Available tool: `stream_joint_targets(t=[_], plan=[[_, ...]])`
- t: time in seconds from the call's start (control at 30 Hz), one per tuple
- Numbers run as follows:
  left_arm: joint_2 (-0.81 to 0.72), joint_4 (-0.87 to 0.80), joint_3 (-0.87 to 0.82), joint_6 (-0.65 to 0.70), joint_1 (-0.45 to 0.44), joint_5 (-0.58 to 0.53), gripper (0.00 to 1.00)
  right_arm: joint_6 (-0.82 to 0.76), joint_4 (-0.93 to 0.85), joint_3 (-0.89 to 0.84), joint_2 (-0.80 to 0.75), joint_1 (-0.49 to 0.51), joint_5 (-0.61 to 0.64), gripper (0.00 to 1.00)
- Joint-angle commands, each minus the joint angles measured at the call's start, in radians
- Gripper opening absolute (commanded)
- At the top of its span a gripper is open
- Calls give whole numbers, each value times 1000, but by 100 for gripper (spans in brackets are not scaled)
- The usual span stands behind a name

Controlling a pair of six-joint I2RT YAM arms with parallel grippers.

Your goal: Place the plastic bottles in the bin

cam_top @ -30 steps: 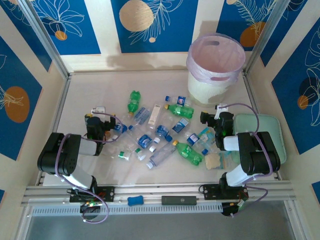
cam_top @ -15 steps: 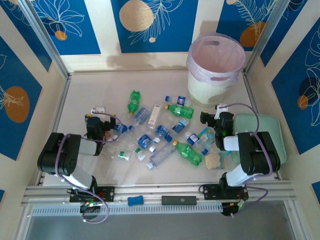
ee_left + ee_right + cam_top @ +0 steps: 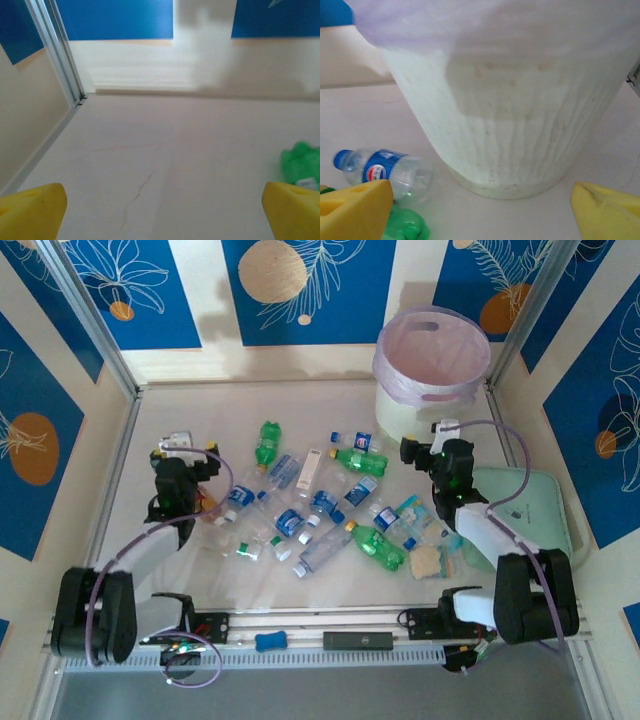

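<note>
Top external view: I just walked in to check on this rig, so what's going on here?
The job is getting the plastic bottles into the bin. The bottles lie scattered across the middle of the table. The left claw is open and empty, over bare table beside the pile. The right claw is open and empty too, facing the bin's wall, with a blue-labelled bottle close by. Nothing is gripped at this moment.
</note>
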Motion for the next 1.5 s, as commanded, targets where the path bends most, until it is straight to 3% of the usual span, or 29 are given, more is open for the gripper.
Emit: stream_joint_targets(t=[0.0,0.17,0.43,0.57,0.83,0.97,1.47], plan=[[-67,-222,86,-170,-10,119,100,54,-303,95,-59,62,-41,92],[-69,-281,116,-342,-67,321,100,128,-696,235,-104,193,-110,92],[32,-281,181,-378,-303,261,100,197,-1177,385,-110,331,-268,78],[97,-231,205,-429,-320,248,100,245,-1283,385,-130,451,-259,78],[159,-193,213,-495,-320,255,100,403,-1358,341,-77,625,-82,79],[144,-217,203,-495,-319,240,100,411,-1325,317,-15,686,1,80],[80,-232,146,-493,-319,185,100,403,-1207,264,173,750,91,80]])
